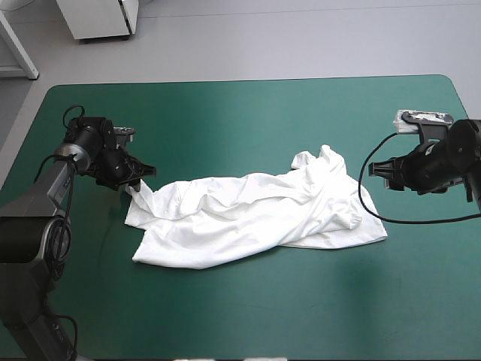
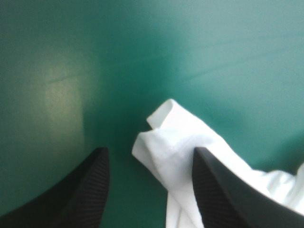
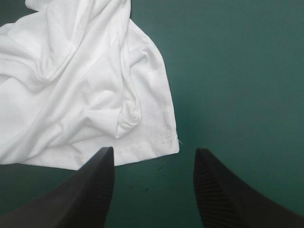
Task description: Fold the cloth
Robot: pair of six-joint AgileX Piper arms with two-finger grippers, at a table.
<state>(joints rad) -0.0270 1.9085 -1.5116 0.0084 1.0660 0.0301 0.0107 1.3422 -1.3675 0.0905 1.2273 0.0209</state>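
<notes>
The left gripper (image 1: 137, 180) is sitting at the left side of the high picture. Its two black fingers (image 2: 85, 194) are standing wide apart. A small white corner of the T-shirt (image 1: 255, 214) is poking in between them, right next to one finger (it is not being pinched).

The right gripper (image 1: 389, 171) is hanging at the right side of the high picture. Its fingers (image 3: 90, 190) are spread apart too, with nothing in them. A stitched corner of the T-shirt is lying just ahead of the gap between them, not touching.

The T-shirt is lying in the middle of the teal-green cover (image 1: 248, 113). It is stretching long from one gripper toward the other, all wrinkly and bunched, with a lumpy bit sticking up at its right end.
</notes>
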